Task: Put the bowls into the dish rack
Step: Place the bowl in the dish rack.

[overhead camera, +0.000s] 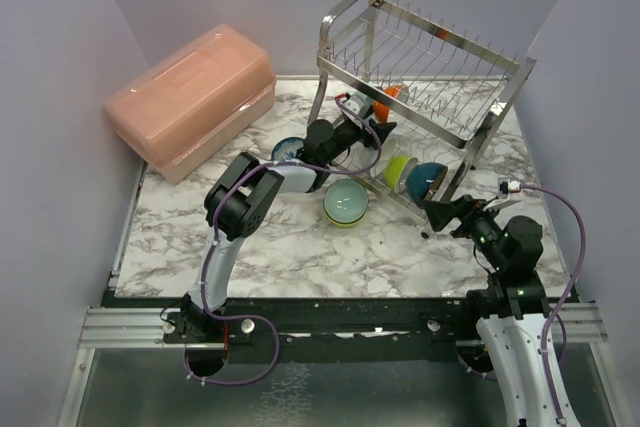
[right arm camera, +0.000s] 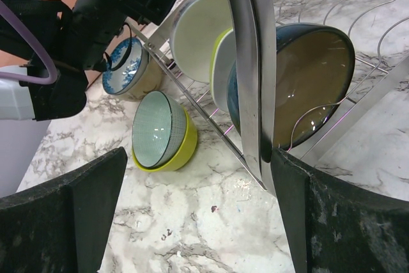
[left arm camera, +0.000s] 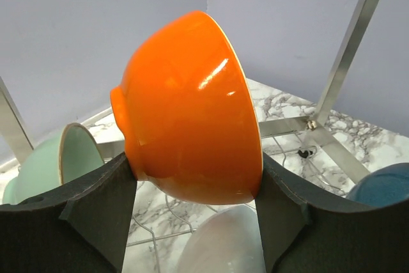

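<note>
Far right corner of worktop [overhead camera: 250, 247]: dish rack [overhead camera: 425, 57] stands here. Left gripper [left arm camera: 195, 177] is reached in under its top shelf, clenched on orange bowl [left arm camera: 192, 113]. The bowl is held on edge, foot to the left and rim to the right in the wrist view, pinched across its width above the lower shelf wires. The slot lies straight below it, so the coming move looks like a short lowering with the bowl kept on edge.

Neighbours are tight: mint bowl [left arm camera: 57, 164] on edge just beside on the left, white bowl [left arm camera: 223, 241] close below, teal bowl [left arm camera: 383, 187] off to the right.

Lower shelf also holds lime bowl [overhead camera: 398, 169], next to the teal one.

Not yet racked, mid worktop: nested pair [overhead camera: 346, 202], mint inside yellow, and blue-patterned bowl [overhead camera: 288, 150] near the rack's left foot.

Right gripper [right arm camera: 198, 183] is released, jaws wide, empty, at the rack's near right leg. It's the arm farther from the nested pair.

Pink box [overhead camera: 190, 97] sits at the far left corner, lid on.
</note>
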Robot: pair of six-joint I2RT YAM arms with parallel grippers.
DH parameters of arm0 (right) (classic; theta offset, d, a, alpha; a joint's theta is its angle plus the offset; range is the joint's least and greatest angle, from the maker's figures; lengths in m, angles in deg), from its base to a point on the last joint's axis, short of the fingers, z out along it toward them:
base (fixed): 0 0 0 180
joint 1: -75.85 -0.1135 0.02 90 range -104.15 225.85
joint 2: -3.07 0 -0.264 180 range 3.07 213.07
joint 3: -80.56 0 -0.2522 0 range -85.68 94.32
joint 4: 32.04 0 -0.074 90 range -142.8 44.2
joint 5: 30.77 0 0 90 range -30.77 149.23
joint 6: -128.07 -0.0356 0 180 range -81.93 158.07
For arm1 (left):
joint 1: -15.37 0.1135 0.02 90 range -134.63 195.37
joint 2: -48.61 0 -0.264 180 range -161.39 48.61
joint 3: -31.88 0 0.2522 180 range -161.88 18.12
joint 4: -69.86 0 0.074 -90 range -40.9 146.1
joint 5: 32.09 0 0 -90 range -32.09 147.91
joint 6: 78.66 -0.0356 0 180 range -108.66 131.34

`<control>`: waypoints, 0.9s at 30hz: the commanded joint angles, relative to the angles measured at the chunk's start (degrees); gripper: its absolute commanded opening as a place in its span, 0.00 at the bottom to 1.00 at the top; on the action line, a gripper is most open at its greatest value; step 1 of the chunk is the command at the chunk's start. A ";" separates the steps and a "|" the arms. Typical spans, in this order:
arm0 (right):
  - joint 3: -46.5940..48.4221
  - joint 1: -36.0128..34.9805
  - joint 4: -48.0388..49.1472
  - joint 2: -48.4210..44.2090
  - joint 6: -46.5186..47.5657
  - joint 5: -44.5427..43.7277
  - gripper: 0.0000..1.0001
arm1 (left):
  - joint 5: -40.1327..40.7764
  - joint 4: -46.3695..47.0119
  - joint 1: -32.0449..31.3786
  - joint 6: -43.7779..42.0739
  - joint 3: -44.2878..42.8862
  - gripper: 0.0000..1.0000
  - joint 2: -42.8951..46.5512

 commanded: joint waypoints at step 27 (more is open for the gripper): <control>0.27 -0.75 0.16 0.25 0.31 0.93 0.99 | 2.06 -7.69 0.61 -11.24 -10.65 0.00 -4.16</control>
